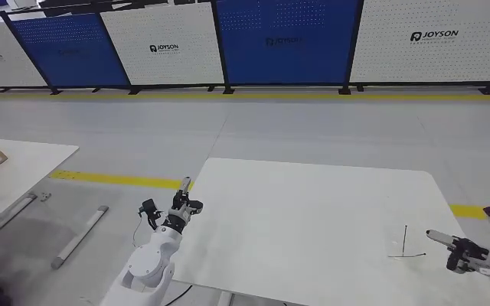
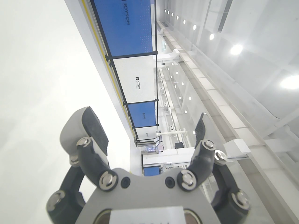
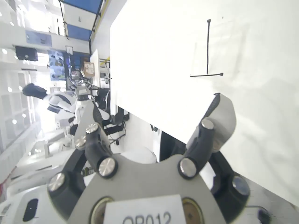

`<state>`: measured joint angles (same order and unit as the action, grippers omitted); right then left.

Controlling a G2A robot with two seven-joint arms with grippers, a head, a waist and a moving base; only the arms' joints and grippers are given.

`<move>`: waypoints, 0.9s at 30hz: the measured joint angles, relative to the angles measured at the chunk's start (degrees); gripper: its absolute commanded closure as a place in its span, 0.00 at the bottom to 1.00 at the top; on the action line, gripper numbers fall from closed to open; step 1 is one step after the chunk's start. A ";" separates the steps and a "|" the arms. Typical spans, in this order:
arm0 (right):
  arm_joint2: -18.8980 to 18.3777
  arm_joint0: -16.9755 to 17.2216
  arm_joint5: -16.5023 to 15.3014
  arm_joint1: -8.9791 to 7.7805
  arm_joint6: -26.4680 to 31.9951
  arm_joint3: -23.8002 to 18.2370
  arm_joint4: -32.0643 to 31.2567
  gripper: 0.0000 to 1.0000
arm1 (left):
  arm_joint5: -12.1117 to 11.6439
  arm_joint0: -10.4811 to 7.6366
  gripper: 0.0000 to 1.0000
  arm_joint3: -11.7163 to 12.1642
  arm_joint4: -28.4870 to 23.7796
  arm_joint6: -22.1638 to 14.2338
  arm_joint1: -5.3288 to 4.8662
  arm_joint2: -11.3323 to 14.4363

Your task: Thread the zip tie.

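Two thin black zip ties lie on the white table (image 1: 306,222) near its right front corner. One zip tie (image 1: 405,239) (image 3: 207,47) lies lengthwise, and the other zip tie (image 1: 406,255) (image 3: 206,75) lies across its near end; they meet in a T. My right gripper (image 1: 438,238) (image 3: 154,110) hovers at the table's right edge, just right of the ties, open and holding nothing. My left gripper (image 1: 184,185) (image 2: 147,127) sits at the table's left edge, far from the ties, open with nothing between its fingers.
Blue and white pegboard panels (image 1: 287,42) stand along the back behind a yellow floor line (image 1: 115,179). Another white table (image 1: 31,164) stands to the left, with a grey bar (image 1: 80,236) on the floor beside it.
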<state>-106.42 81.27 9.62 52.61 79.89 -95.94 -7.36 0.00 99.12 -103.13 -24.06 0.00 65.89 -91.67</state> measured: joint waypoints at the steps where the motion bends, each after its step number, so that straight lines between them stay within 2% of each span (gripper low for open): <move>1: 1.02 -0.38 0.00 -0.86 -0.16 0.43 -0.26 0.00 | 0.00 0.00 0.00 0.00 0.00 0.00 0.00 0.00; 4: 5.62 -1.77 -0.28 -4.03 -0.27 1.20 -2.89 0.00 | 0.00 0.00 0.00 0.00 0.00 0.00 0.00 0.00; 6: 7.74 -2.69 0.29 -5.35 -0.26 1.71 -3.23 0.00 | 0.00 0.00 0.00 0.00 0.00 0.00 0.00 0.00; 20: 7.71 -2.70 0.32 -5.32 -0.27 1.68 -3.18 0.00 | 0.00 0.00 0.00 0.00 0.00 0.00 0.00 0.00; 23: 10.66 -4.30 0.78 -5.44 -0.54 2.27 -6.51 0.00 | 0.00 0.00 0.00 0.00 0.00 0.00 0.00 0.00; 27: 18.52 -11.62 6.71 -5.66 -0.23 6.60 -11.90 0.00 | 0.00 0.00 0.00 0.00 0.00 0.00 0.00 0.00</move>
<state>-87.90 69.66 16.33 46.95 79.66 -89.34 -19.27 0.00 99.12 -103.13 -24.06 0.00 65.89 -91.67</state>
